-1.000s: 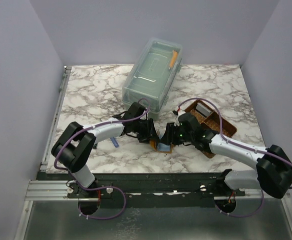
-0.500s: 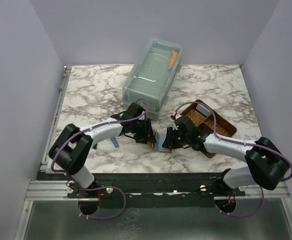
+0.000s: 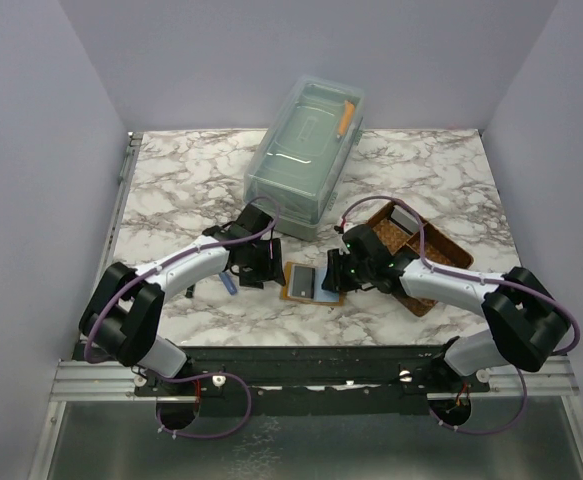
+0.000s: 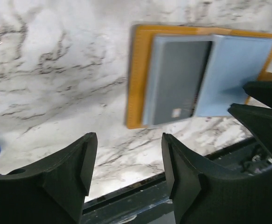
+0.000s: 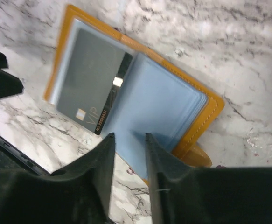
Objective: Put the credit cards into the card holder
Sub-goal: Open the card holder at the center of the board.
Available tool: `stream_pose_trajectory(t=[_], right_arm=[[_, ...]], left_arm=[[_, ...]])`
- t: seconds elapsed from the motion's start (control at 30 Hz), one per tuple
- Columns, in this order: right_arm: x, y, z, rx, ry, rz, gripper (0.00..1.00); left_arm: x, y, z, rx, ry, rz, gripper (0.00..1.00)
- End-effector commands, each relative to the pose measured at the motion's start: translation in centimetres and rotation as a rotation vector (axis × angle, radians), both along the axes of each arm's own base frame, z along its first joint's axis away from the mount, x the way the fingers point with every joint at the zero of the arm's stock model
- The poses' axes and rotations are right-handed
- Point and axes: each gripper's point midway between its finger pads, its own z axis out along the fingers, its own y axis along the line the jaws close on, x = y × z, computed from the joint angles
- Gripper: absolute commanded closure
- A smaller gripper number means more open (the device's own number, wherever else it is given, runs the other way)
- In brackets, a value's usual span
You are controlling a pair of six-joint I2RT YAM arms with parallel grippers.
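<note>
The card holder (image 3: 311, 283) lies flat and open on the marble between my two grippers, orange-tan with a stitched edge (image 5: 205, 116). A grey credit card (image 4: 180, 79) marked VIP sits in its left panel (image 5: 91, 79). Its right panel is light blue (image 4: 231, 74). My left gripper (image 3: 263, 265) stands open to the holder's left, with only marble and the table rail between its fingers (image 4: 129, 140). My right gripper (image 3: 333, 272) hovers at the holder's right side, jaws a narrow gap apart (image 5: 129, 137) right over the blue panel, nothing between them.
A clear lidded plastic box (image 3: 306, 150) stands at the back centre. The brown woven tray (image 3: 451, 258) sits to the right behind my right arm, with a pale flat piece (image 3: 402, 214) in it. A small blue object (image 3: 229, 284) lies left of my left gripper. The black rail (image 4: 149, 196) marks the near edge.
My left gripper has let go, opened and drawn back to the left. The card holder, earlier propped between both grippers, now lies flat and open. My right gripper stays at its right side.
</note>
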Motion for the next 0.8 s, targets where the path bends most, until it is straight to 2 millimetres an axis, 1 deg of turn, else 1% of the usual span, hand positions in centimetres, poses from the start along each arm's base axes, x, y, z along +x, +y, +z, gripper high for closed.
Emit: stream_pose_trajectory(t=[0.0, 0.03, 0.1, 0.17, 0.23, 0.27, 0.33, 0.47, 0.63, 0.77], right_arm=[[0.8, 0.3, 2.0, 0.006, -0.058, 0.016, 0.57], [0.9, 0.7, 2.2, 0.022, -0.063, 0.02, 0.57], [1.1, 1.6, 1.9, 0.053, -0.057, 0.036, 0.58], [1.3, 2.4, 1.0, 0.066, -0.03, 0.046, 0.63], [1.4, 2.9, 0.2, 0.072, -0.008, 0.054, 0.62], [1.6, 3.4, 0.3, 0.092, -0.02, 0.06, 0.58], [1.7, 3.8, -0.1, 0.107, -0.021, 0.069, 0.57], [0.9, 5.4, -0.6, 0.162, -0.015, 0.187, 0.59], [-0.6, 7.9, 0.1, 0.249, -0.033, 0.374, 0.62], [-1.2, 8.9, 0.5, 0.275, -0.016, 0.449, 0.63]], left_arm=[[0.8, -3.8, 4.8, -0.224, -0.076, -0.106, 0.38], [1.0, -4.5, 5.7, -0.27, -0.097, -0.121, 0.4], [1.7, -5.3, 6.8, -0.318, -0.133, -0.114, 0.45], [2.1, -5.6, 7.3, -0.334, -0.153, -0.104, 0.45], [2.1, -5.7, 7.4, -0.342, -0.155, -0.103, 0.41], [1.9, -5.6, 7.4, -0.344, -0.153, -0.102, 0.4], [1.7, -5.3, 7.6, -0.343, -0.166, -0.098, 0.4], [1.2, -4.5, 7.5, -0.328, -0.187, -0.083, 0.4], [1.1, -3.8, 7.9, -0.322, -0.221, -0.07, 0.4], [1.3, -3.4, 8.2, -0.31, -0.252, -0.065, 0.39]])
